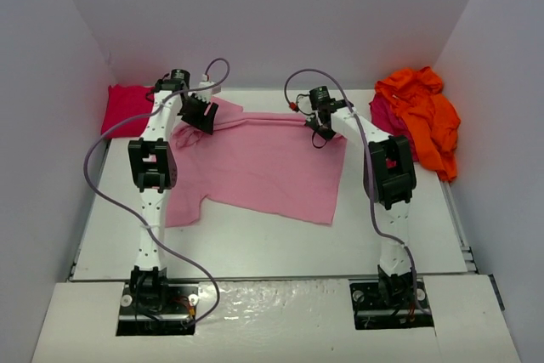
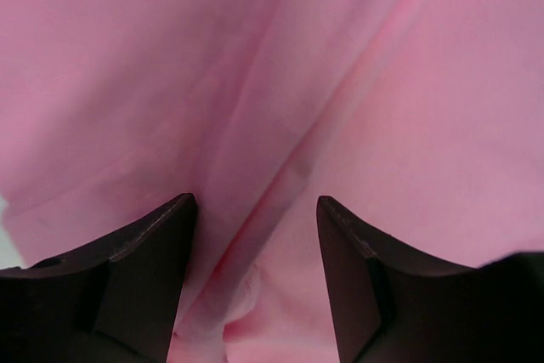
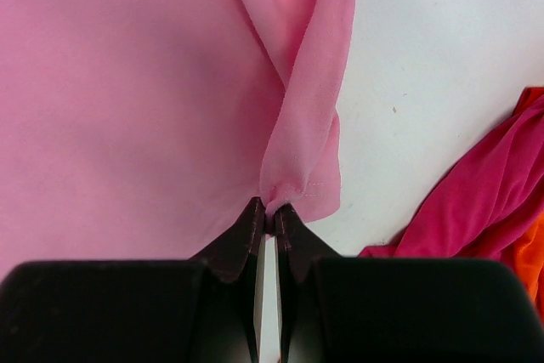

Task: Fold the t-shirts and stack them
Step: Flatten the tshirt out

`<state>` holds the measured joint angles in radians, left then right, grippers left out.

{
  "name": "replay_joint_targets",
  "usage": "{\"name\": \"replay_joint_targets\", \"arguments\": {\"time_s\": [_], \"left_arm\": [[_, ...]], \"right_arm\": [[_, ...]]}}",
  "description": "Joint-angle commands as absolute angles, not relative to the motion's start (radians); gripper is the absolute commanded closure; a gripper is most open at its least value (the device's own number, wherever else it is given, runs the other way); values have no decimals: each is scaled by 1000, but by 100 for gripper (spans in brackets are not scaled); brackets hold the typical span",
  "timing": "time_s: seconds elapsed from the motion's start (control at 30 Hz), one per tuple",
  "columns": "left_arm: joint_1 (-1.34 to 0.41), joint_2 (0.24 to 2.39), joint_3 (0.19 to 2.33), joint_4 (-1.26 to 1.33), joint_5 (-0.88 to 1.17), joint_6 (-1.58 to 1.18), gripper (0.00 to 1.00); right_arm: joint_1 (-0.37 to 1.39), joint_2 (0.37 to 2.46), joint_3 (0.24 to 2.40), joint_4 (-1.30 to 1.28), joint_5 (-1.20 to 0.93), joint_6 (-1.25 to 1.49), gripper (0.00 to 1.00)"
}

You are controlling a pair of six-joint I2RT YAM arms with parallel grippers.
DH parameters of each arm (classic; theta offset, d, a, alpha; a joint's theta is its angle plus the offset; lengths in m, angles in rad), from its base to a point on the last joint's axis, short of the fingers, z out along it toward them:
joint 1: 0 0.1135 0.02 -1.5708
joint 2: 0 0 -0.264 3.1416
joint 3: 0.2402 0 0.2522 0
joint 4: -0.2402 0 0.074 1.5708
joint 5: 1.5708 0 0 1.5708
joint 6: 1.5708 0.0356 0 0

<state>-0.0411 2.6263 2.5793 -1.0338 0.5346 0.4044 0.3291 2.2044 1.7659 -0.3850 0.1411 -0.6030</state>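
Light pink t-shirt [image 1: 263, 163] spread on table [image 1: 272, 248]. Right gripper [image 3: 270, 210] pinched closed on its far right corner. Left gripper [image 2: 255, 210] jaws apart over far left edge, clamping nothing. Orange shirt [image 1: 425, 121] far right, red shirt [image 1: 126, 108] far left

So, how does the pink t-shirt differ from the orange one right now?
The pink t-shirt lies spread out in the middle of the table, while the orange t-shirt sits crumpled in a heap at the far right corner. The right gripper pinches the pink one's edge with shut fingers; no gripper touches the orange one. Both are plain, unfolded shirts.
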Motion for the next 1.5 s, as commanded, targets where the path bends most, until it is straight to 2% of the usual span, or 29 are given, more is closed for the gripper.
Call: {"name": "replay_joint_targets", "arguments": {"time_s": [0.0,0.17,0.4,0.47,0.53,0.67,0.8,0.97,1.17,1.33,1.47], "left_arm": [[-32,2589,2530,-1288,602,575,47],[-34,2526,2297,-1428,615,727,53],[-85,2301,1875,-1429,629,833,54],[-98,2204,1791,-1394,637,824,53],[-86,2132,1749,-1305,653,787,47],[-44,2067,1870,-1224,715,675,28],[-4,2097,2034,-1137,720,557,28],[74,2106,2087,-979,684,402,28],[103,2231,2153,-1054,670,423,28],[133,2268,2114,-997,658,405,28],[158,2347,2191,-1030,667,404,28]], "right_arm": [[336,2074,1747,-374,133,-600,100],[336,2039,1707,-373,120,-615,100],[334,2004,1657,-374,116,-651,100],[332,1991,1641,-374,115,-662,100],[329,1983,1625,-374,111,-669,100],[322,1994,1621,-374,95,-668,100],[325,2003,1618,-374,92,-657,100],[324,1993,1602,-374,94,-657,100],[325,1999,1612,-374,95,-659,100],[327,1996,1611,-375,94,-660,100],[327,1993,1606,-376,94,-658,100]]}}
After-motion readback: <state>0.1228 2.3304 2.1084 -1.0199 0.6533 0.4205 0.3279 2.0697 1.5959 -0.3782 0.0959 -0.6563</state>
